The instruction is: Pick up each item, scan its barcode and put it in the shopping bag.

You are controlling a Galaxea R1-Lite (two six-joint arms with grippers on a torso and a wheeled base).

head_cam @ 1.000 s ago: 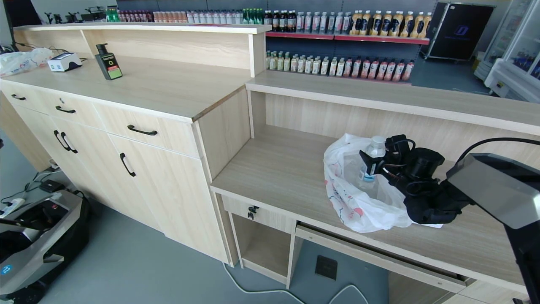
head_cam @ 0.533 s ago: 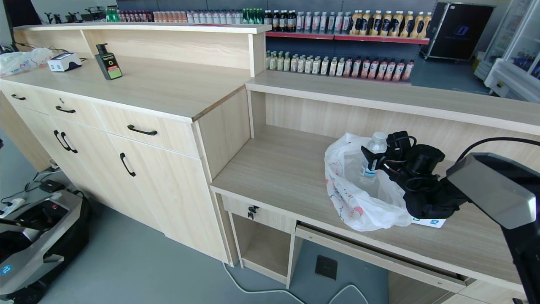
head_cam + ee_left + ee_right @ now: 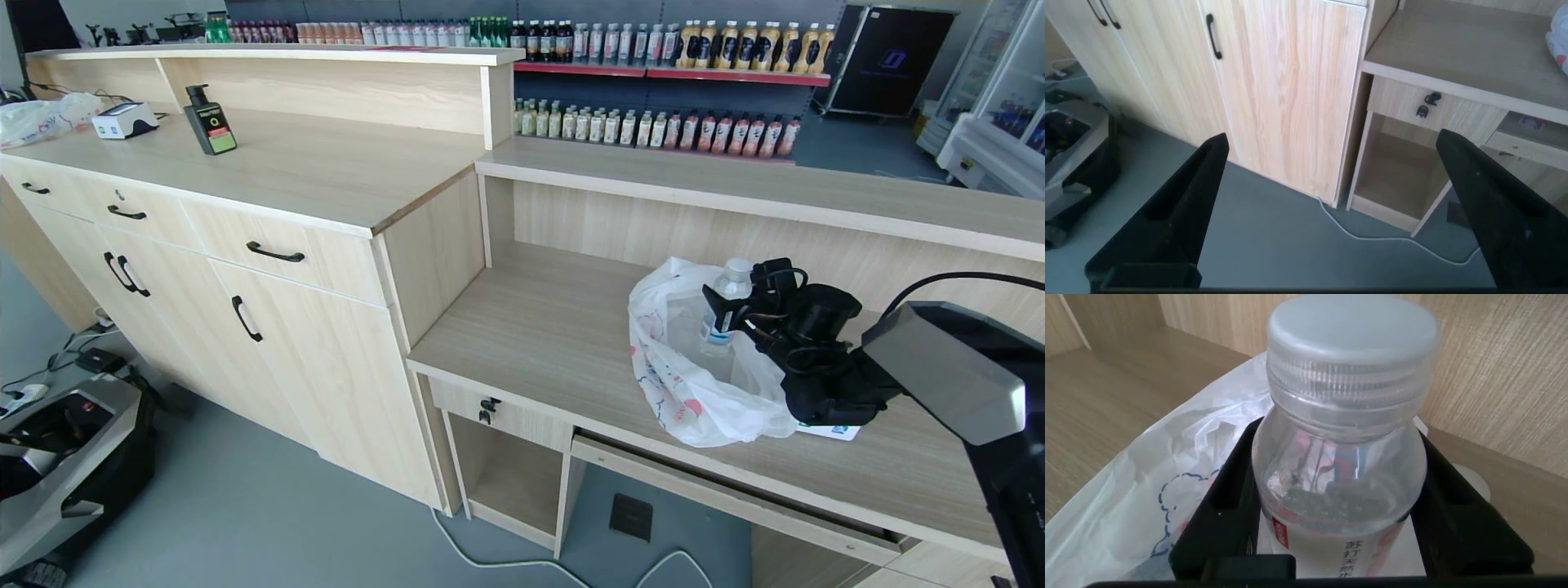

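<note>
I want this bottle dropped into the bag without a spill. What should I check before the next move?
1. Grip: right gripper shut on the water bottle just below its neck: ok.
2. Bottle upright and capped: ok.
3. Mouth of the shopping bag open beneath the bottle: ok.
4. Bag fully on the lower desk: ok, though it lies close to the front edge.
5. Barcode already scanned: cannot tell.
6. Other arm: left gripper open, held up in front of the cabinets, far from the bag: ok.
</note>
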